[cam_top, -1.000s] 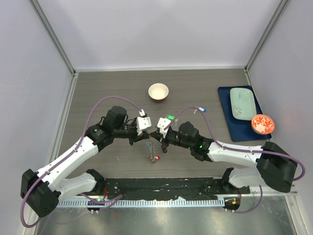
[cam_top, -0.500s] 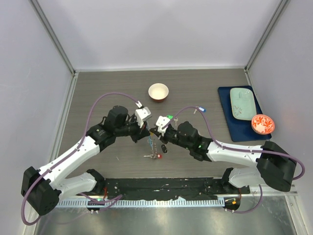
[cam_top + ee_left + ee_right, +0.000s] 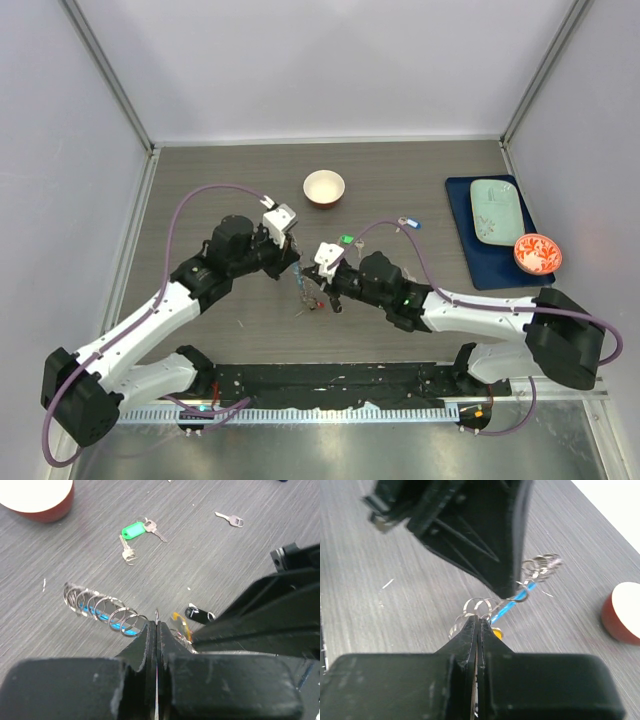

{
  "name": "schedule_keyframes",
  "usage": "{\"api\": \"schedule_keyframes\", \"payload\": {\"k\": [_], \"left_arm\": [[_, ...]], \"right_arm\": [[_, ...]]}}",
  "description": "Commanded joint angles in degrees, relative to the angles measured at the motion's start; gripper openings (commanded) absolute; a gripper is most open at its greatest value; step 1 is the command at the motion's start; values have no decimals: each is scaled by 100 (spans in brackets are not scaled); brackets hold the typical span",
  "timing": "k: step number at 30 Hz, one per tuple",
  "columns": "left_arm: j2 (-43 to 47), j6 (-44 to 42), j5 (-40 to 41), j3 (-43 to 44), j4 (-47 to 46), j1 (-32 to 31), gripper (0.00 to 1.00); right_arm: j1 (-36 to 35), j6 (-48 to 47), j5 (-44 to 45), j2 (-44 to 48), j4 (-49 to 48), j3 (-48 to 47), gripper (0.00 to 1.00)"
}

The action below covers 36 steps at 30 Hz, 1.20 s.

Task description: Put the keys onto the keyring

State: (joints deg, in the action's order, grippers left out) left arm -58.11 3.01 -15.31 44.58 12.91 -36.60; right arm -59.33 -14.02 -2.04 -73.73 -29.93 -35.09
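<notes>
Just beyond keyring (image 3: pixel 100 607) — bowl (image 3: pixel 324 187), loose keys (image 3: pixel 132 530)

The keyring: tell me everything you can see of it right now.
The keyring is thin silvery wire bunched into a spring-like row of loops, with a bright-blue plastic strip running through them. The left pincer and the right pincer are both shut on it, close together, partway along. A yellow tag and a black tag show beside the pincers. Whether the far end rests on the table cannot be told.
</notes>
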Motion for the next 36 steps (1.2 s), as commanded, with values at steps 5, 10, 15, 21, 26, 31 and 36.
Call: {"api": "schedule_keyframes", "payload": {"k": [5,10,15,21,26,31,36], "left_arm": [[-43,-519,-165,244,-483,30,0],[1,-1370,-376,323,-114,30,0],[124,-2418,-534,254,326,30,0],[387,-2796,-1175,95,283,30,0],[493,-3051,-1527,42,318,30,0],[502,-3174,-1677,42,406,30,0],[467,-3210,-1773,69,467,30,0]], "right_arm": [[-70,-4,81,342,-197,-6,1],[26,-13,187,474,-162,37,1],[211,110,-295,667,-214,142,1],[387,207,-920,843,-434,292,1],[405,189,-1325,843,-478,301,1],[405,180,-1272,931,-522,336,1],[405,172,-1158,984,-531,363,1]]}}
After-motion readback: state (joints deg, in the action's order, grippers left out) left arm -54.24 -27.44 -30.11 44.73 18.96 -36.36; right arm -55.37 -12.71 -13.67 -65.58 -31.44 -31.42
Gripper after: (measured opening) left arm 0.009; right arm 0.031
